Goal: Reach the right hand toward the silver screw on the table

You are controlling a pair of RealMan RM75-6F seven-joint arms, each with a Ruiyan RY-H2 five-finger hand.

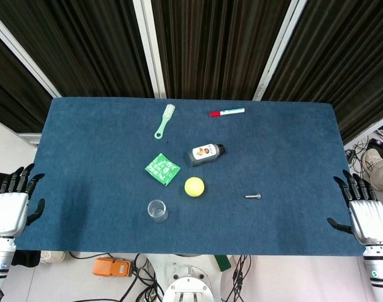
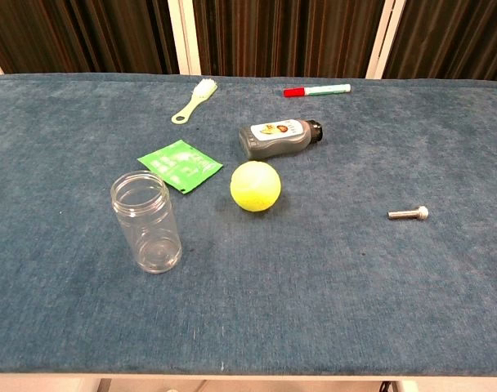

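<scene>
The silver screw (image 1: pixel 253 196) (image 2: pixel 408 214) lies flat on the blue table cloth, right of centre and toward the front edge. My right hand (image 1: pixel 363 209) hovers off the table's right front corner, fingers spread and empty, well to the right of the screw. My left hand (image 1: pixel 13 202) sits off the left front corner, likewise holding nothing with fingers apart. Neither hand shows in the chest view.
A yellow ball (image 1: pixel 194 186) (image 2: pixel 255 185), clear jar (image 1: pixel 157 210) (image 2: pixel 146 221), green packet (image 1: pixel 162 168), grey bottle on its side (image 1: pixel 207 153), light-green brush (image 1: pixel 165 121) and red-capped marker (image 1: pixel 227 112) lie left of and behind the screw. Bare cloth separates screw and right hand.
</scene>
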